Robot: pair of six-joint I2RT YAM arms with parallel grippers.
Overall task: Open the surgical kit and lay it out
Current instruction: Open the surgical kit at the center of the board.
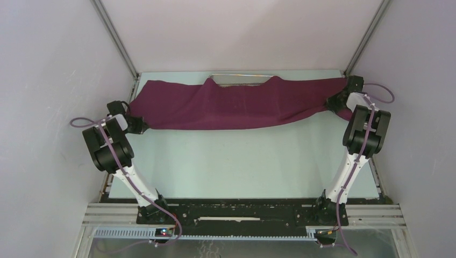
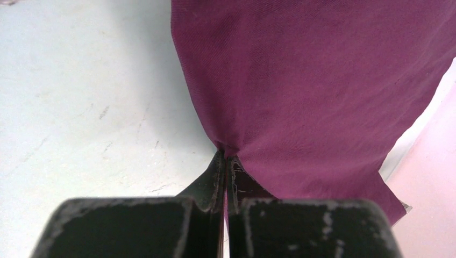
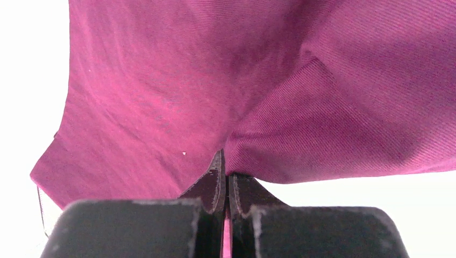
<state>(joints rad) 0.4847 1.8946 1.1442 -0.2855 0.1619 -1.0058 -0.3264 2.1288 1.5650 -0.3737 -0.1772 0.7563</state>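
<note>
A pale table (image 1: 226, 161) sits inside a white-walled enclosure, seen from above, with two black-and-white robot arms rising from its near edge. Across the far part of the table, a maroon-purple cloth (image 1: 236, 105) is stretched wide from side to side, sagging and creased in the middle. It drapes over a silver tray (image 1: 242, 78) at the far centre, and only the tray's far rim shows above the cloth's edge. The left gripper (image 2: 225, 156) is at the cloth's left end, its jaws pressed fully together and pinching a fold of fabric just above the table. The right gripper (image 3: 225, 161) is at the far right corner, clamped tight on the cloth's other end.
</note>
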